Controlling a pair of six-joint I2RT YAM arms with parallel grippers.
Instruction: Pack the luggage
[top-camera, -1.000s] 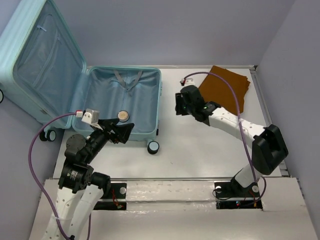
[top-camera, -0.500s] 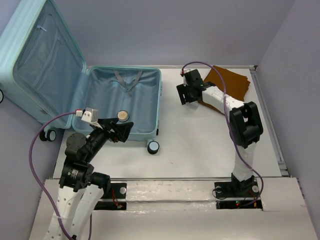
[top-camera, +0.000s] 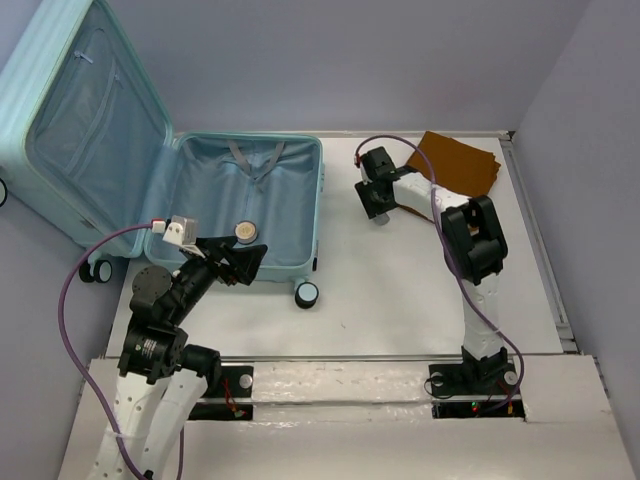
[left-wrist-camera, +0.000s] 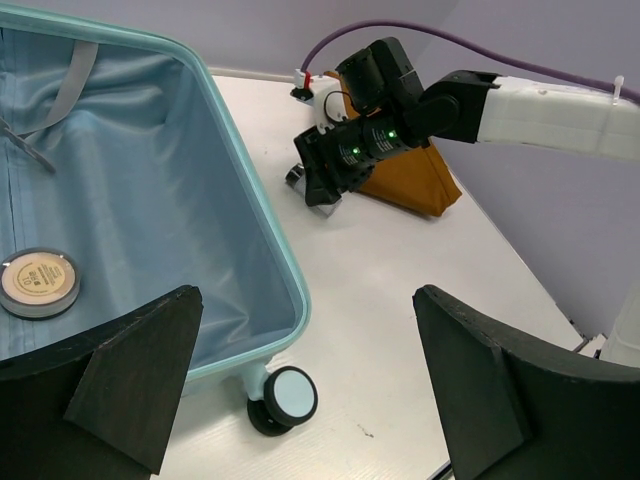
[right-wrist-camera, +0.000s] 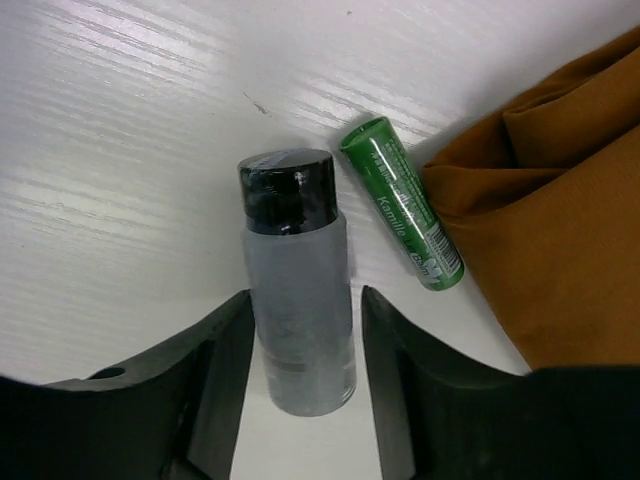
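Pickup: right claw (right-wrist-camera: 305, 296) straddles the lying bottle (right-wrist-camera: 297, 320), pinch unclear; next, squeeze, lift, carry to luggage (top-camera: 320, 190). Left claw (left-wrist-camera: 305, 295) spread wide.

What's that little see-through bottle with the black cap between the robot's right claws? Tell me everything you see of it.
The small frosted, clear plastic bottle has a glossy black cap. It appears to lie on its side on the white table, cap pointing away from the right gripper, whose black fingers flank its body; whether they press it is unclear. A green tube lies close alongside.
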